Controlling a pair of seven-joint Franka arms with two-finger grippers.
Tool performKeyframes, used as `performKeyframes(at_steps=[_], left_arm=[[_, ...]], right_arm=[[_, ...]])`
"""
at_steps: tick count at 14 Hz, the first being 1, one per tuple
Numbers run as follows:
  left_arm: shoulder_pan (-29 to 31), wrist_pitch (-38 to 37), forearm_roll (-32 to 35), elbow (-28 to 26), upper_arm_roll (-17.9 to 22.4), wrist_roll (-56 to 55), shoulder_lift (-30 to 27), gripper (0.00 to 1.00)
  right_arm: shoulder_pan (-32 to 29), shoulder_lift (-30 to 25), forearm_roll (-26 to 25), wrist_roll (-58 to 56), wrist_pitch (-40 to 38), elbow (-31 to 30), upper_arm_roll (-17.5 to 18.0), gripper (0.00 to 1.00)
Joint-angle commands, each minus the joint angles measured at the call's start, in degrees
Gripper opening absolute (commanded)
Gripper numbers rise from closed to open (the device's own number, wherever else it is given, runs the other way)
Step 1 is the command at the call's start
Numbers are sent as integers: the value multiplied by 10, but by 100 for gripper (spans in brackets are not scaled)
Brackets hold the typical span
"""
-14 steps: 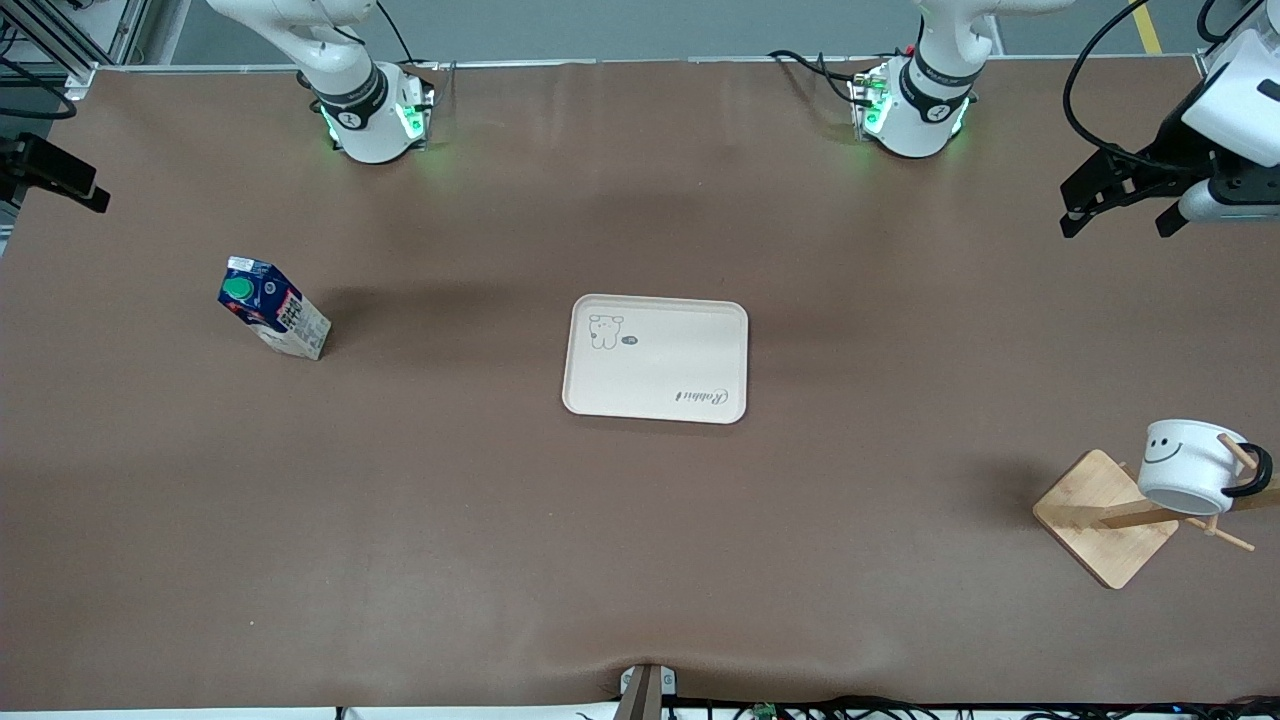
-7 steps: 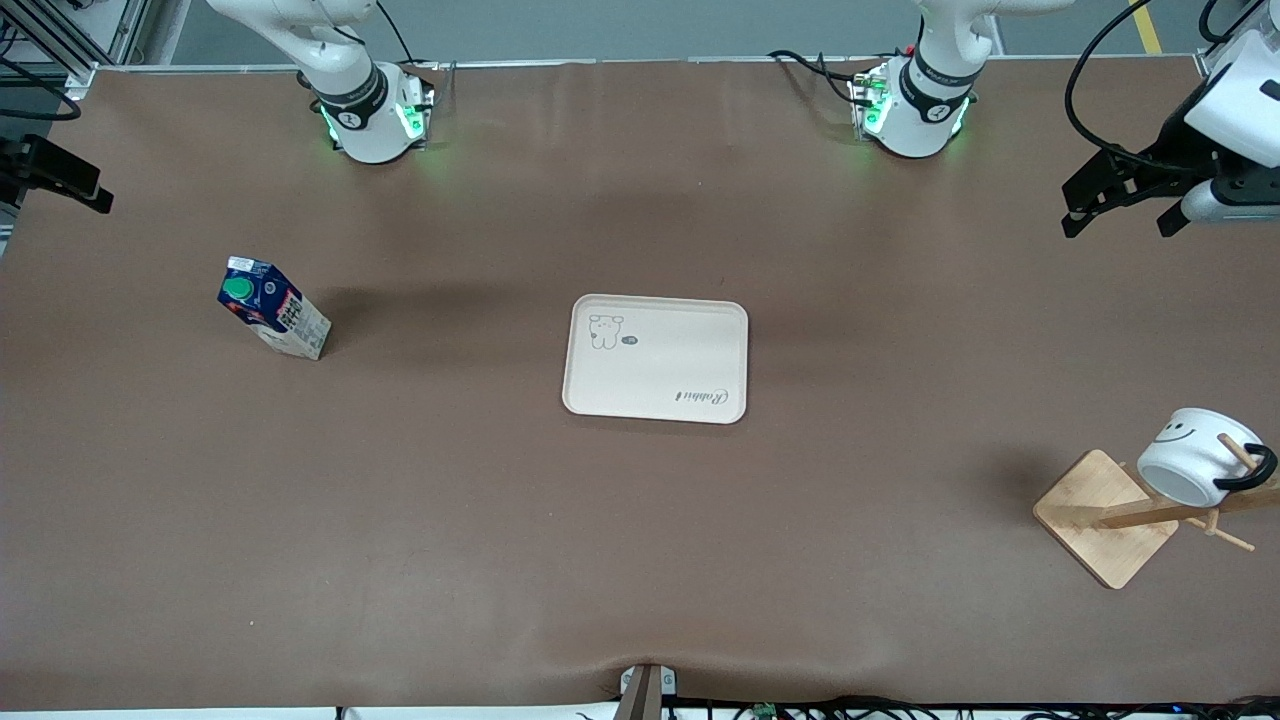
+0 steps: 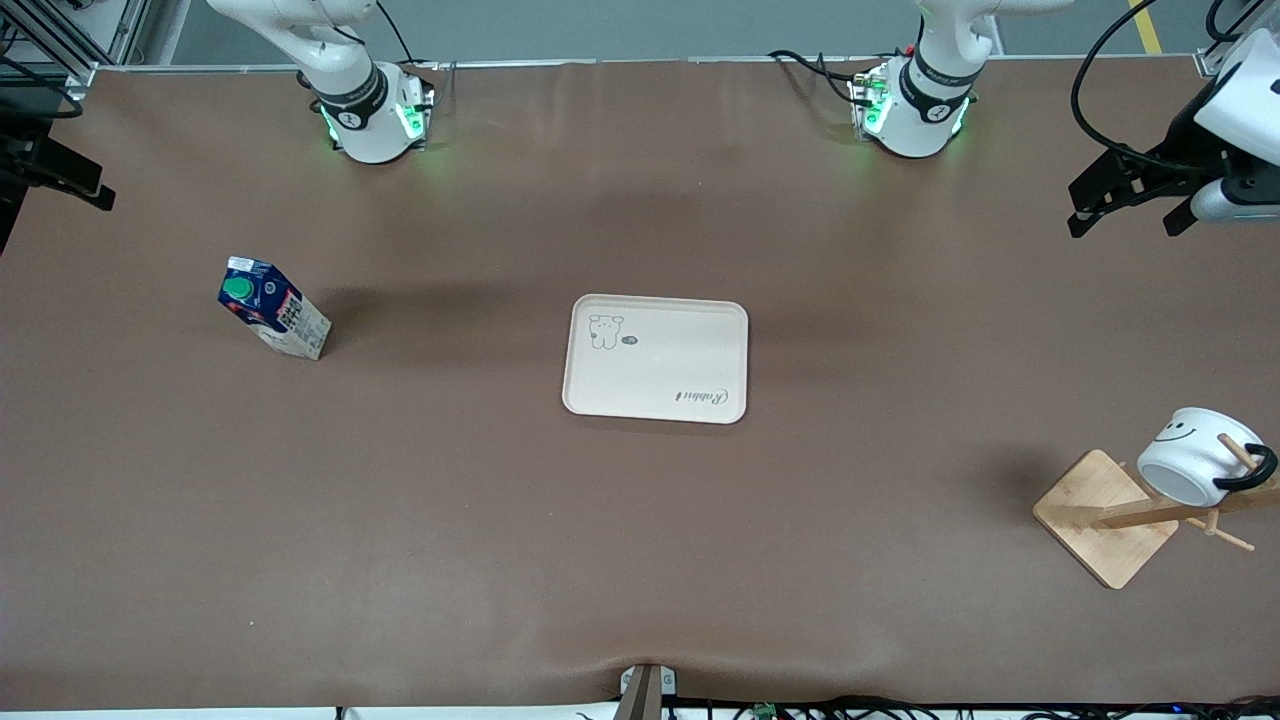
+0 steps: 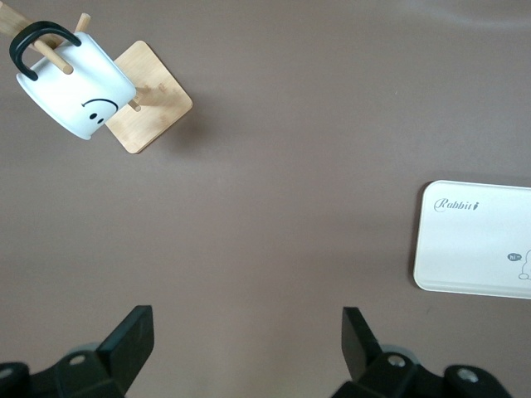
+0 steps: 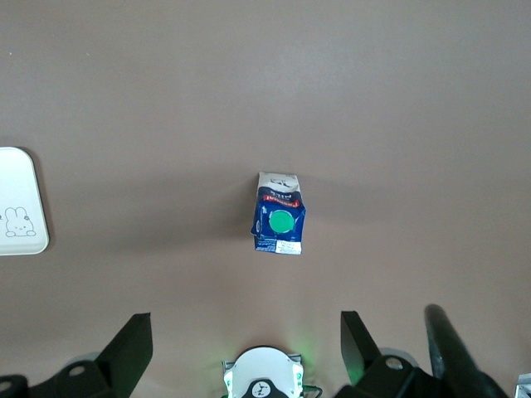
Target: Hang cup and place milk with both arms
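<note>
Glossy white cup hangs on a pale wooden rack; matt brown table; printed paper milk.

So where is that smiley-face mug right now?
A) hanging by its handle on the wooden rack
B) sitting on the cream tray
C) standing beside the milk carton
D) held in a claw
A: the mug hangs tilted with its black handle looped over a peg of the wooden rack, no claw touching it.

Tray sits mid-table, bare brown surface open on all sides of it. Toward the right arm's end from the tray: milk standing alone. Toward the left arm's end, nearer the camera: wooden rack carrying the cup.
</note>
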Motion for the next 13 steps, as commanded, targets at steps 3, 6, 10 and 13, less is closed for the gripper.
performKeyframes(at_steps=[3,6,10,13], left_arm=[[1,-18,-4,12,1,2,2,100],[1,-21,-3,12,1,1,2,100],[1,-21,-2,15,1,0,3,100],[0,-23,-2,16,0,0,3,100]], right_arm=[[1,-19,-5,-6,0,-17,2,100],[1,-18,-5,-6,0,-17,3,100],[1,-18,-5,-6,0,-16,3,100],[2,-18,-4,-6,0,-15,4,100]])
